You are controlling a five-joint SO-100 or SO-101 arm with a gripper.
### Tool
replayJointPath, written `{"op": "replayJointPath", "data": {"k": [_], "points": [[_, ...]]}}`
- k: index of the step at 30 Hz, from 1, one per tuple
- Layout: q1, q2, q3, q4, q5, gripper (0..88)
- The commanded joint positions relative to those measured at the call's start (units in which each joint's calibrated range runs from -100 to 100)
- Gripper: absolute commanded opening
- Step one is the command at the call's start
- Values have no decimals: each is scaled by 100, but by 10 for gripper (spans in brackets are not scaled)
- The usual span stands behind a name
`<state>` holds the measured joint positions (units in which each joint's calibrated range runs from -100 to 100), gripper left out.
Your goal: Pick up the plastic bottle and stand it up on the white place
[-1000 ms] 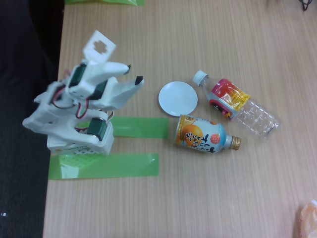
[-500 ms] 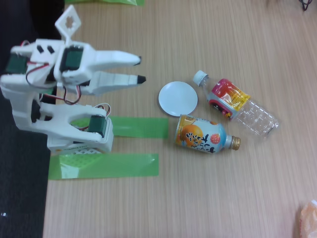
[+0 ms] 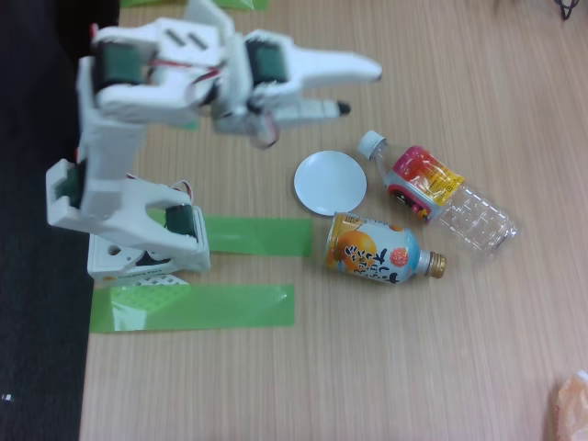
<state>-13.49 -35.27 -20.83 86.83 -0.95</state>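
The plastic bottle (image 3: 439, 190) lies on its side on the wooden table, white cap pointing up-left, red-pink and yellow label near the neck, clear body toward the lower right. The white place (image 3: 330, 183), a flat round disc, lies just left of the cap. My white gripper (image 3: 360, 87) hangs above the table, up-left of the bottle cap and above the disc. Its two fingers stand a little apart with nothing between them.
An orange-and-light-blue bottle-can (image 3: 379, 251) with a gold cap lies below the disc, close to the plastic bottle. Two green tape strips (image 3: 197, 306) run beside the arm's base (image 3: 138, 253). The table's left edge borders a dark floor. Something pale orange shows at the lower right corner (image 3: 571, 404).
The arm has reached out to the right; the gripper went from left of the disc to above it, near the bottle cap. The bottles and disc have not moved.
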Motion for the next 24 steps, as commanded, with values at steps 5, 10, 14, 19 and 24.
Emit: {"op": "replayJointPath", "data": {"k": [5,10,14,19,24], "points": [[-1311,264,-67,47,-23,230],[-1770,213,675,47,13,235],[-2066,247,1065,47,13,236],[-2318,255,1400,47,13,236],[-2355,255,1445,47,-29,236]]}}
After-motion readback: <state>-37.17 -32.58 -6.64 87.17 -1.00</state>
